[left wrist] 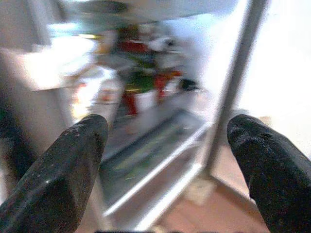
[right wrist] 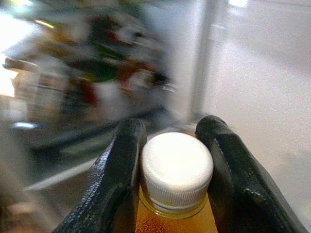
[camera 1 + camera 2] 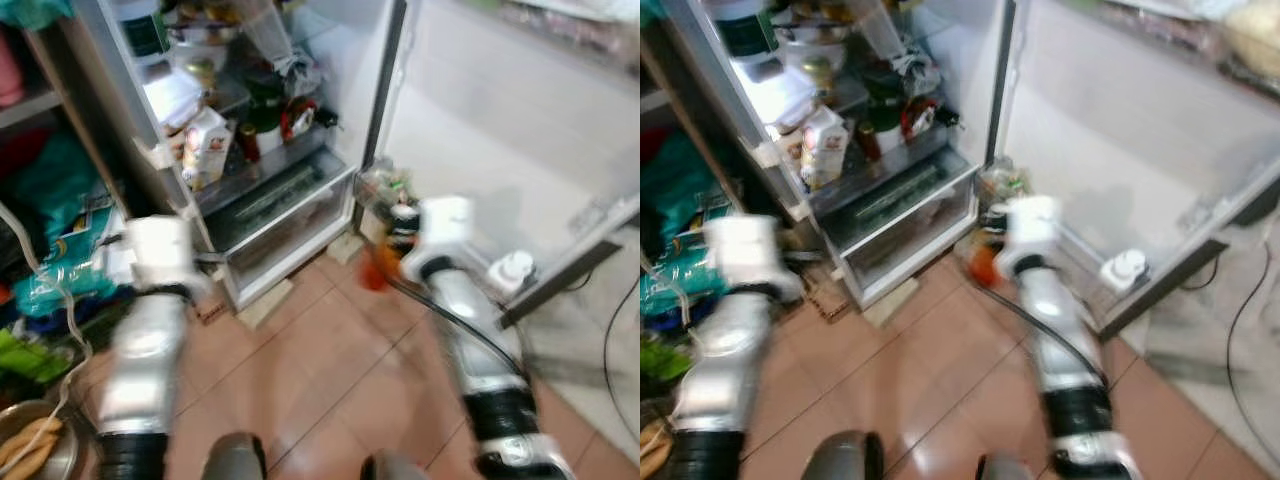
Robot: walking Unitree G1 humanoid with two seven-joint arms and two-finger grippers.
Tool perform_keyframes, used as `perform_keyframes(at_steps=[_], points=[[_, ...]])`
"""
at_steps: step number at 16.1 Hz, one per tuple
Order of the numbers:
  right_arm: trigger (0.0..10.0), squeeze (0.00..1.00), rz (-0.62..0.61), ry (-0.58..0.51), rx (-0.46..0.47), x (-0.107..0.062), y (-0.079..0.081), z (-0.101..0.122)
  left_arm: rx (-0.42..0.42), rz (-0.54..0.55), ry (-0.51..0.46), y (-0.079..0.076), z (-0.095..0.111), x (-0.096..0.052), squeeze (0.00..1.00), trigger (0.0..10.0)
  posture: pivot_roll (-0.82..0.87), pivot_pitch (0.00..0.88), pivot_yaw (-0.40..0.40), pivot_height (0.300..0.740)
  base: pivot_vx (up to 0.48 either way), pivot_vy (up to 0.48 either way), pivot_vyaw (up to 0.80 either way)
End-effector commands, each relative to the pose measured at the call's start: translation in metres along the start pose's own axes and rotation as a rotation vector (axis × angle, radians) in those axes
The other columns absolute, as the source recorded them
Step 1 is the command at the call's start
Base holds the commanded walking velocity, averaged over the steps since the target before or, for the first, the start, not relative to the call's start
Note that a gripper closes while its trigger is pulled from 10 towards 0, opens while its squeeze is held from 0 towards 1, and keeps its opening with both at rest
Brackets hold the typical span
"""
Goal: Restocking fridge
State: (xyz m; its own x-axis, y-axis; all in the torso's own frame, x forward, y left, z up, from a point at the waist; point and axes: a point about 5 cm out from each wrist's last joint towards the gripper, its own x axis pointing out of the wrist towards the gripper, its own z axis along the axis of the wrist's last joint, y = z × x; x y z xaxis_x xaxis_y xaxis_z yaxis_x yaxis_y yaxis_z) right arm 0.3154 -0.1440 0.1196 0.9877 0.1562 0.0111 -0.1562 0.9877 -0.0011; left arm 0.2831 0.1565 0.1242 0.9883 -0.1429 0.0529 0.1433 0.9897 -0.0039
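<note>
Your right gripper (image 2: 172,160) is pinching a bottle (image 2: 176,194) just under its white cap (image 2: 176,167), one black finger pressed to each side of the neck. Orange-amber liquid shows below the cap. In the left eye view the bottle (image 3: 378,268) is an orange blur low and centre-right, at the end of your right arm, just in front of the lower corner of the open fridge (image 3: 300,215).

Your left gripper (image 1: 167,160) has its fingers spread wide with nothing between them, aimed at the fridge interior. In the left eye view the left arm sits lower left, raised in front of the fridge's left edge.

Fridge shelves, upper centre of the frame, are crowded: a white carton or bag (image 3: 205,148), a dark jar with a red lid (image 3: 248,142), a red-labelled item (image 3: 298,118), more containers above, too blurred for you to name. A clear drawer (image 3: 275,205) sits at the bottom.

The open door (image 3: 520,150) fills the upper right; a white-capped item (image 3: 510,272) sits in its lower rack.

Teal bags (image 3: 55,230) are piled at the left edge. The floor (image 3: 320,380) is reddish tile. All views are motion-blurred.
</note>
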Motion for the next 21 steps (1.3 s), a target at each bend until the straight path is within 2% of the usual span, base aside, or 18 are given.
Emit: perform_keyframes(at_steps=[1, 10, 21], points=[[10.0, 0.0, 0.029, -0.035, 0.016, 0.0032, 0.0121, 0.0067, 0.031, 0.041, 0.034, 0.0148, -0.0053, -0.0057, 0.0, 10.0, 0.08, 0.133, -0.046, 0.74, 0.304, 0.0, -0.54], [10.0, 0.0, 0.019, -0.039, 0.007, 0.0047, 0.0112, 0.0067, 0.046, 0.034, 0.054, 0.0141, -0.0073, -0.004, 0.0, 10.0, 0.09, 0.134, -0.046, 0.74, 0.327, 0.0, -0.8], [10.0, 0.0, 0.053, -0.046, 0.036, 0.0046, 0.0168, 0.0062, 0.057, 0.069, 0.064, 0.0159, -0.0084, -0.0025, 0.0, 10.0, 0.09, 0.139, -0.047, 0.74, 0.0, 0.0, 0.0]])
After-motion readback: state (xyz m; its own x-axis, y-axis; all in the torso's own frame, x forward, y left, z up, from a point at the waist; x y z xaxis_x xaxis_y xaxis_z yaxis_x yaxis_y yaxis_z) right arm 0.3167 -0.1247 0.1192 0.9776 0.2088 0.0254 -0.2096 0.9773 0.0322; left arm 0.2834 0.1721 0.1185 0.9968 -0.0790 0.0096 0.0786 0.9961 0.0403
